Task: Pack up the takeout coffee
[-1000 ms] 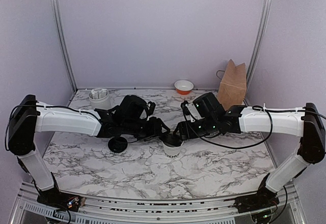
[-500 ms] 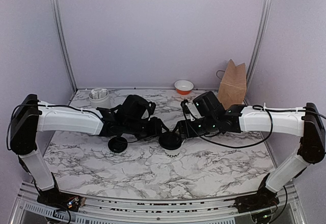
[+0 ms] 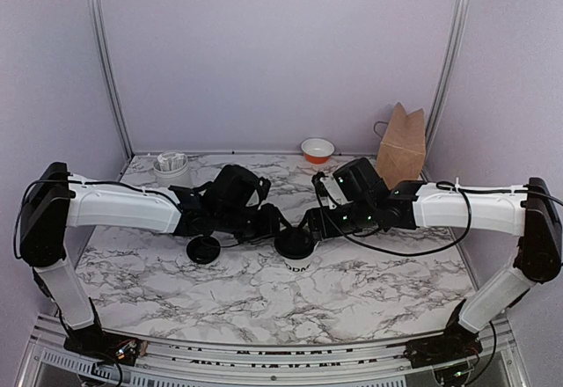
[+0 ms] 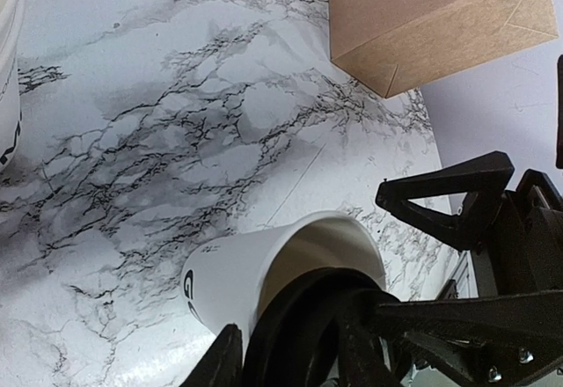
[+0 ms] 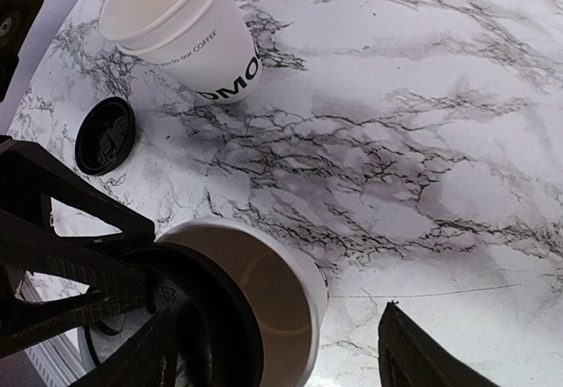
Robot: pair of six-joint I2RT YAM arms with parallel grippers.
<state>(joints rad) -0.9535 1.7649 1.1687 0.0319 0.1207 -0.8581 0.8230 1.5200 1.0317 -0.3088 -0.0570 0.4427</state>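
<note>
The small white paper cup (image 3: 299, 262) stands upright mid-table with dark lettering low on its side. My left gripper (image 3: 280, 227) is closing on a black round lid (image 3: 294, 244) and holds it over the cup's mouth. In the left wrist view the lid (image 4: 303, 325) sits between my fingers against the cup (image 4: 233, 273). In the right wrist view the lid (image 5: 207, 312) covers part of the cup (image 5: 295, 286), whose far side is still open. My right gripper (image 3: 310, 225) is open, its fingers either side of the cup (image 5: 281, 352) without touching it.
A second black lid (image 3: 204, 249) lies on the table to the left. Another lettered white cup (image 5: 189, 31) stands beyond it. A white holder with packets (image 3: 172, 169) is back left, an orange bowl (image 3: 318, 149) back centre, a brown paper bag (image 3: 402, 148) back right.
My left gripper has closed a little on the black lid, which now covers the cup's mouth in the top view. The right arm has barely moved.
</note>
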